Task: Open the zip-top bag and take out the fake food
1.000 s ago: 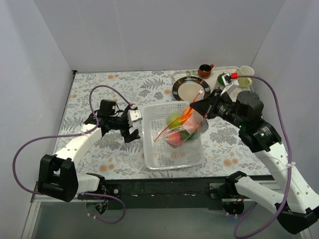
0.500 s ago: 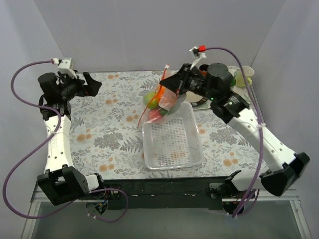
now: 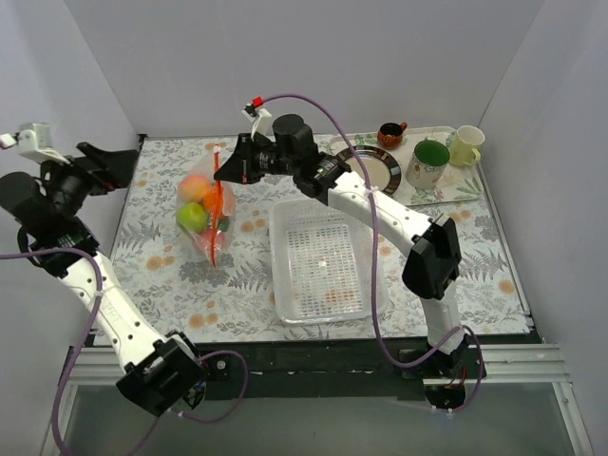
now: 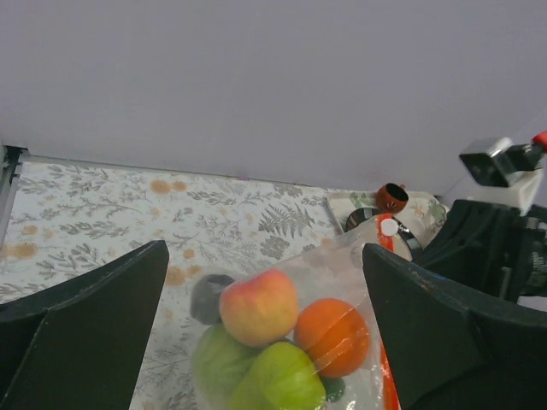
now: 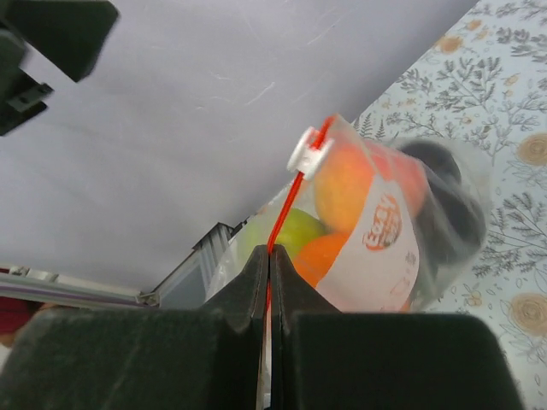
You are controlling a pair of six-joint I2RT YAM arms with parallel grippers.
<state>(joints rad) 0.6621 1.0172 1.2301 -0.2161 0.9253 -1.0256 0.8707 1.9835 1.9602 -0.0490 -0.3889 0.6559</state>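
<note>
Right gripper (image 3: 221, 173) is pinched tight on the orange-red zip strip (image 5: 286, 205) of the zip-top bag (image 3: 202, 228). Its fingers (image 5: 214, 333) are pressed together with no gap and the white slider (image 5: 307, 150) sits just above them. The bag hangs under that gripper over the far-left part of the desk; can't tell if its bottom touches the floral cloth (image 3: 171, 275). The fake food is all inside: peach (image 4: 258, 306), orange (image 4: 332, 336), green apples (image 4: 272, 383), dark piece (image 4: 209, 296). Left gripper (image 3: 118, 163) is raised at the far-left corner, jaws spread wide and holding nothing, aimed at the bag, well apart from it. White mesh basket (image 3: 290, 285) sits mid-desk toward the near edge, beside the bag. A tray (image 3: 446, 190) at the far-right corner carries a green mug (image 3: 428, 162), pale cup (image 3: 465, 144), small brown cup (image 3: 389, 134) and dark-rimmed plate (image 3: 378, 175).
</note>
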